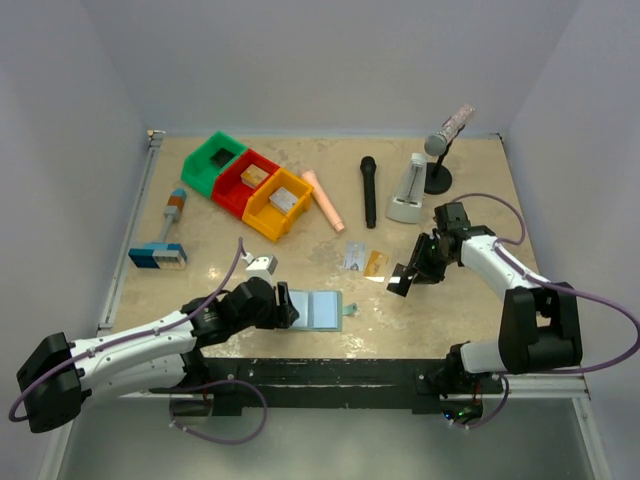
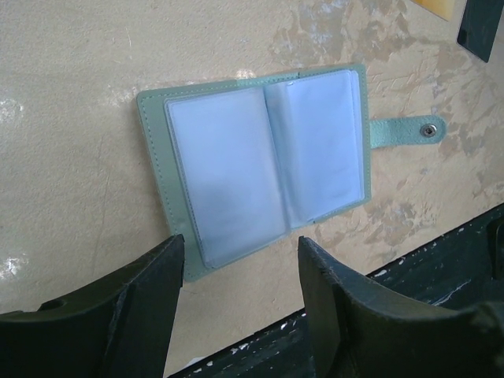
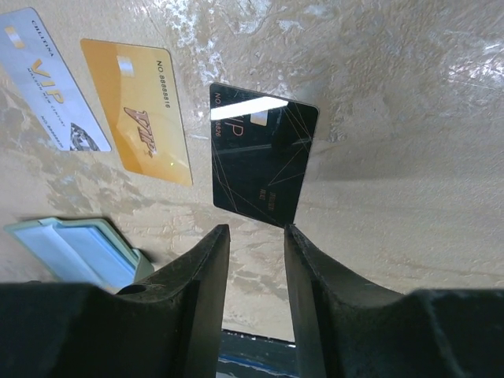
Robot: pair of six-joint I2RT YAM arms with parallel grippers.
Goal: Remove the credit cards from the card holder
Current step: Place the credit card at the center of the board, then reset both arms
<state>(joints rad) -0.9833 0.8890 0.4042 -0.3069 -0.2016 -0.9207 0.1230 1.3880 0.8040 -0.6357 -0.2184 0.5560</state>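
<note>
Three credit cards (image 1: pixel 354 257) out: a silver card and a gold card lay side by side on the table (image 1: pixel 200 235), just beyond the card holder (image 2: pixel 252 157), and a black card was tilted at the right gripper's tips.
Card holder: it lay open and flat close to the table's near edge, with its strap (image 2: pixel 405 130) unsnapped. Its clear pockets looked empty.
Right gripper (image 3: pixel 255 230): jaws were parted and clamped nothing. The black card's near edge sat just ahead of the tips, and the card threw a shadow, so it was tilted.
Left gripper (image 2: pixel 240 244): jaws were spread, straddling the holder's near corner and clasping nothing.
Handling: the cards would likely be light, stiff, glossy and slippery. Lying flat, the silver and gold cards each offered only an edge to pinch. The holder looked soft and would probably slide unless pinned.
Surroundings: the coloured bins (image 1: pixel 245 180), black microphone (image 1: pixel 369 190) and pink cylinder (image 1: pixel 323 198) stood well apart, toward the far side.
In the way: nothing lay between the grippers and the cards.
</note>
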